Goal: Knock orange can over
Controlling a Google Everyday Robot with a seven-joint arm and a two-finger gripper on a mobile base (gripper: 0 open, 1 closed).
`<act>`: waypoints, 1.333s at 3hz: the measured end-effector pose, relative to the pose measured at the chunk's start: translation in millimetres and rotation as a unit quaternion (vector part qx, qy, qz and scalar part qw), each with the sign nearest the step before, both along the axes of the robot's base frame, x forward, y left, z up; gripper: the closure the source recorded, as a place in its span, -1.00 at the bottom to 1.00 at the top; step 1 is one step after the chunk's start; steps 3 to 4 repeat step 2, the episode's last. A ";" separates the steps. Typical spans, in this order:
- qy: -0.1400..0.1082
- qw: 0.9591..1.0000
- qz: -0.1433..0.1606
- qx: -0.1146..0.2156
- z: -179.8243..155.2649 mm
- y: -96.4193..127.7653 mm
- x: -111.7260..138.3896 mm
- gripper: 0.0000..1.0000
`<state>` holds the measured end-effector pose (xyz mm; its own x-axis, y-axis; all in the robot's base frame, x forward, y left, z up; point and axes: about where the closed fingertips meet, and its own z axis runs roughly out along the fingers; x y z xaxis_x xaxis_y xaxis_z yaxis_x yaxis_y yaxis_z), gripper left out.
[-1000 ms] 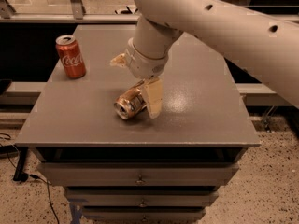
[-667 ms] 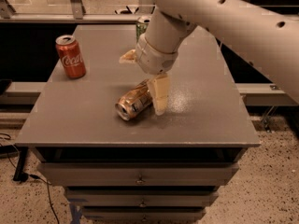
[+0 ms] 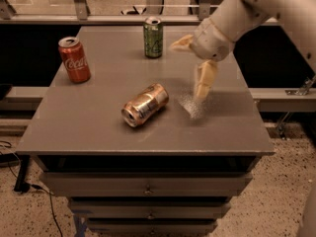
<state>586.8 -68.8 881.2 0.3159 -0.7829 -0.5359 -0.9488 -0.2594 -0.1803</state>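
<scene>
The orange can (image 3: 144, 104) lies on its side near the middle of the grey table (image 3: 89, 127), its silver top facing the front left. My gripper (image 3: 193, 65) is up and to the right of it, above the table and apart from the can. Its two pale fingers are spread wide: one finger (image 3: 180, 44) points left, the other finger (image 3: 205, 80) points down. It holds nothing.
A red Coca-Cola can (image 3: 74, 59) stands upright at the table's left. A green can (image 3: 153, 37) stands upright at the back middle. The white arm (image 3: 256, 9) comes in from the upper right. Drawers (image 3: 148, 186) sit below the tabletop.
The gripper has lifted off the lying can and moved right and back, away from it. The orange can stays on its side. The green can is uncovered behind.
</scene>
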 end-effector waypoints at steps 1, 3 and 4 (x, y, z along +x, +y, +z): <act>-0.001 0.996 -0.066 0.066 38.8 -43.2 0.8 -1.00; -0.003 0.995 -0.070 0.075 43.1 -44.6 1.4 -1.00; -0.003 0.995 -0.070 0.075 43.1 -44.6 1.4 -1.00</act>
